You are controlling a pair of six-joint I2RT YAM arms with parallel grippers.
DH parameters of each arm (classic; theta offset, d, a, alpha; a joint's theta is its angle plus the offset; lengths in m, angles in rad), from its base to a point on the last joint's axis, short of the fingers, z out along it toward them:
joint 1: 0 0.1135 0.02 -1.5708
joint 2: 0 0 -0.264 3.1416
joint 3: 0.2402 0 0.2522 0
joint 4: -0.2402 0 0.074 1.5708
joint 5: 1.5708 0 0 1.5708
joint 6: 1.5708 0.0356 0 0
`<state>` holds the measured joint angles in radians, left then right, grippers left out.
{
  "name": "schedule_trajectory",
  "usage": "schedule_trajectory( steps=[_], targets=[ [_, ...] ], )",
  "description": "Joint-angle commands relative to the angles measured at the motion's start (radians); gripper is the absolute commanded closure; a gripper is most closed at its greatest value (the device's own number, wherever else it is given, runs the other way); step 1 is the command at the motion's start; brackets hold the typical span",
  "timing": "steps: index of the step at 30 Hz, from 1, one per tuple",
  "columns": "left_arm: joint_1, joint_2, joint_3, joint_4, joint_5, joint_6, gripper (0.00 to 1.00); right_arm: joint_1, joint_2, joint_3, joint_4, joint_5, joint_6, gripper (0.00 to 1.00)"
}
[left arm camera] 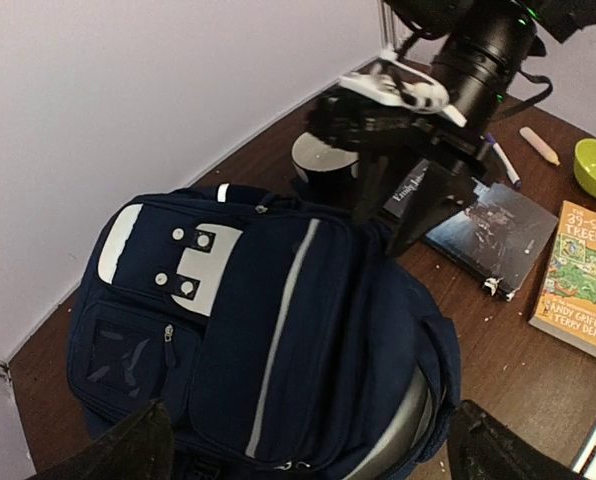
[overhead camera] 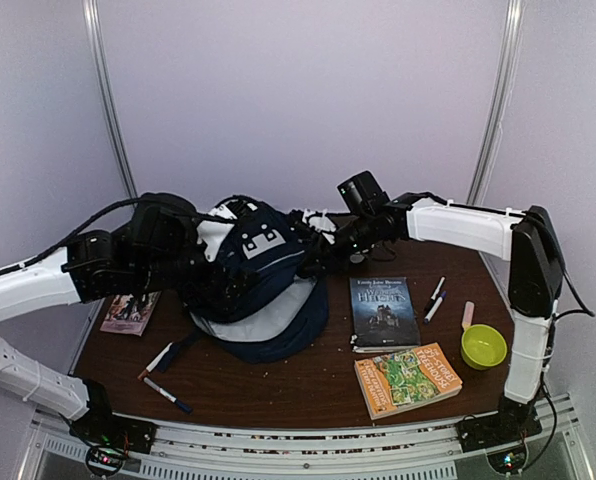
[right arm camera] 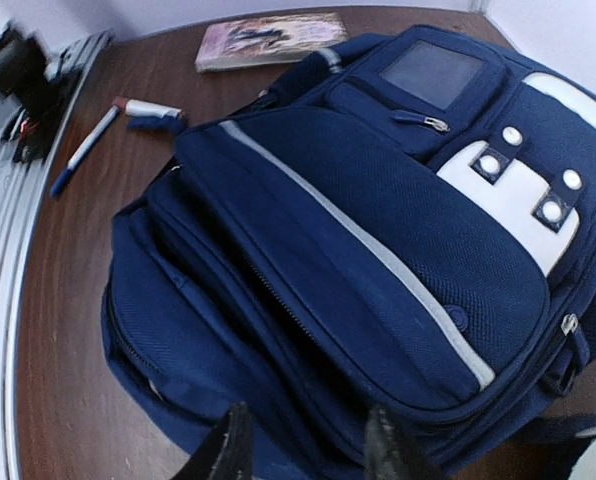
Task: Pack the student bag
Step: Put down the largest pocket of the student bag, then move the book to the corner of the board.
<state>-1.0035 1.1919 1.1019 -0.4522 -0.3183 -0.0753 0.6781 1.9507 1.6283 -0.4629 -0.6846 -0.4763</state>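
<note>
A: Where does the large navy-blue fabric backpack (overhead camera: 263, 275) lie?

B: Left of centre in the top view, slumped, with grey lining showing at its mouth. It looks soft and floppy, and probably light. It would likely sag if lifted by a panel, so the seamed rim of the mouth is the better hold.

A: And the claws?

B: The left gripper (left arm camera: 308, 455) hangs over the bag, fingers spread wide and empty. The right gripper (right arm camera: 313, 450) is parted too and holds nothing.

A: Room to move?

B: There is bare brown wooden table (overhead camera: 278, 385) below the bag. A dark hardcover book (overhead camera: 383, 312) lies close on the right, and a blue-capped marker (overhead camera: 168, 394) lies near the front edge.
</note>
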Motion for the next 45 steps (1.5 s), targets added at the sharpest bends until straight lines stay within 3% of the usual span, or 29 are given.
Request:
schedule_trajectory(
  steps=[1, 4, 10, 18, 27, 36, 45],
  targets=[
    [0.116, -0.083, -0.07, 0.009, 0.112, -0.126, 0.02, -0.017, -0.111, -0.022, -0.289, -0.048, -0.308, 0.54],
    [0.199, -0.08, -0.134, 0.045, 0.119, -0.213, 0.02, -0.017, -0.16, -0.051, -0.466, -0.043, -0.475, 0.4],
    [0.224, 0.041, -0.108, 0.015, 0.101, -0.262, 0.04, -0.024, -0.323, -0.206, -0.501, 0.04, -0.462, 0.39],
    [0.22, 0.149, -0.072, 0.041, 0.41, -0.18, 0.32, -0.064, -0.594, -0.438, -0.464, 0.23, -0.388, 0.42],
    [0.123, 0.242, -0.019, 0.09, 0.472, -0.235, 0.33, -0.088, -0.797, -0.685, -0.483, 0.455, -0.424, 0.48],
    [0.028, 0.38, 0.034, 0.168, 0.512, -0.273, 0.34, -0.096, -0.895, -0.789, -0.611, 0.599, -0.528, 0.53],
    [0.026, 0.463, 0.074, 0.215, 0.603, -0.312, 0.34, -0.096, -0.818, -0.834, -0.575, 0.708, -0.567, 0.58]
  ],
)
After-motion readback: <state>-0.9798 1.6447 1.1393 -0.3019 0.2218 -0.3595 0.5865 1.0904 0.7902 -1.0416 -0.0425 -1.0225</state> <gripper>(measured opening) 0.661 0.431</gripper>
